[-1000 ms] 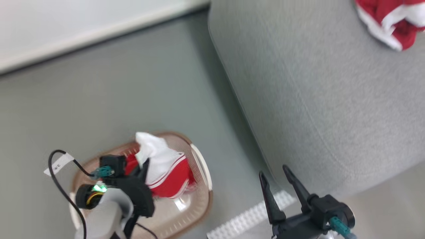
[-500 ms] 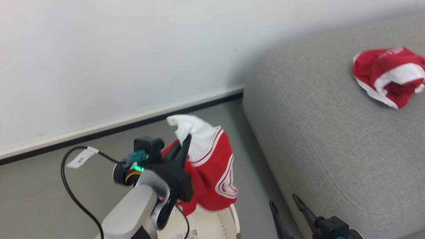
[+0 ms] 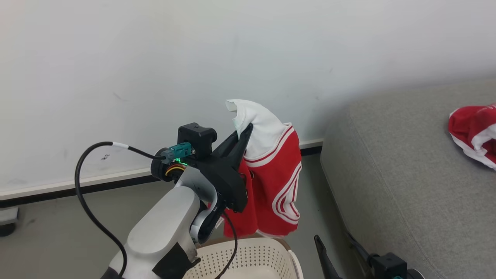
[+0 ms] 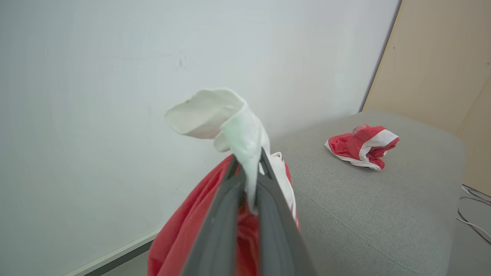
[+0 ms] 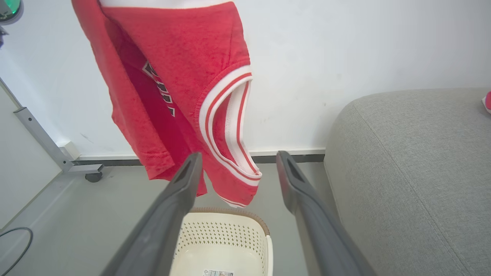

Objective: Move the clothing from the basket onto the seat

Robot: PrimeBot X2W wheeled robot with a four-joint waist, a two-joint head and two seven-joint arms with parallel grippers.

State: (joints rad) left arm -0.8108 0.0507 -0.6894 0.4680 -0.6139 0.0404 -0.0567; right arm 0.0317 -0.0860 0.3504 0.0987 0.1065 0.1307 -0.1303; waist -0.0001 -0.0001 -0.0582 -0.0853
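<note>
A red garment with white trim (image 3: 271, 178) hangs in the air above the basket (image 3: 248, 257), pinched at its white band by my left gripper (image 3: 243, 133), which is shut on it. The left wrist view has that white band (image 4: 230, 122) squeezed between the left gripper's (image 4: 248, 165) fingers. The garment's (image 5: 180, 88) hem ends just above the basket's (image 5: 226, 237) rim. A second red and white piece of clothing (image 3: 472, 133) lies crumpled on the grey seat (image 3: 407, 162), also visible as clothing (image 4: 362, 145) on the seat (image 4: 368, 203). My right gripper (image 5: 236, 161) stands open, low beside the seat.
A white wall (image 3: 193, 58) with a dark skirting strip runs behind the basket. A metal frame leg with a caster (image 5: 86, 170) stands on the grey floor at left. A black cable (image 3: 83, 193) loops from my left wrist. A beige panel (image 4: 441, 57) rises behind the seat.
My left gripper has lifted the red garment out of the basket and up in front of the wall. The head camera has tilted up, so the whole picture has shifted. The right gripper stays open.
</note>
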